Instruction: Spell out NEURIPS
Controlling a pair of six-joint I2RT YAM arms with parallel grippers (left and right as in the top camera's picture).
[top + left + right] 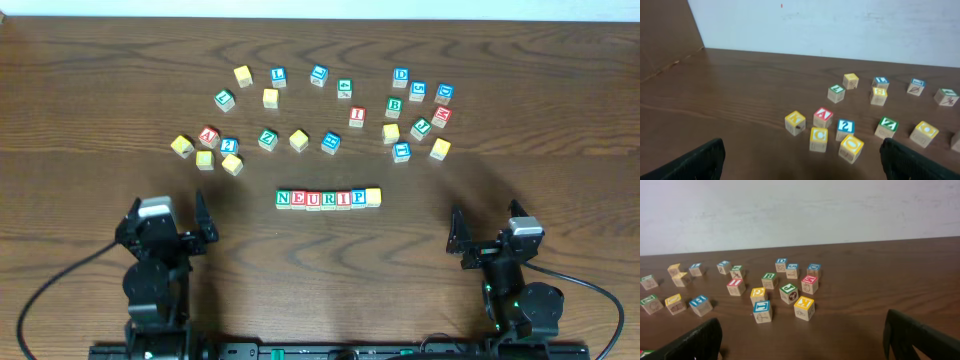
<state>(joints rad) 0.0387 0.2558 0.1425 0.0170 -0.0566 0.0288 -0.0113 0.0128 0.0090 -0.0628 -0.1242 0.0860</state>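
Overhead view: the row of seven small wooden alphabet cubes (328, 199) lies in the middle of the dark brown wooden table (90, 90). It reads N, E, U, R, I, P, and a yellow-faced cube (373, 197) closes its right end.
Contact: the cubes touch side by side, and both grippers are apart from them.
Loose wooden letter cubes (299, 139): scattered in an arc beyond the row, apart from it.
Left gripper (168, 205): black, jaws wide open, holding nothing, near the front edge, left of the row.
Right gripper (485, 215): black, jaws wide open, empty, right of the row.
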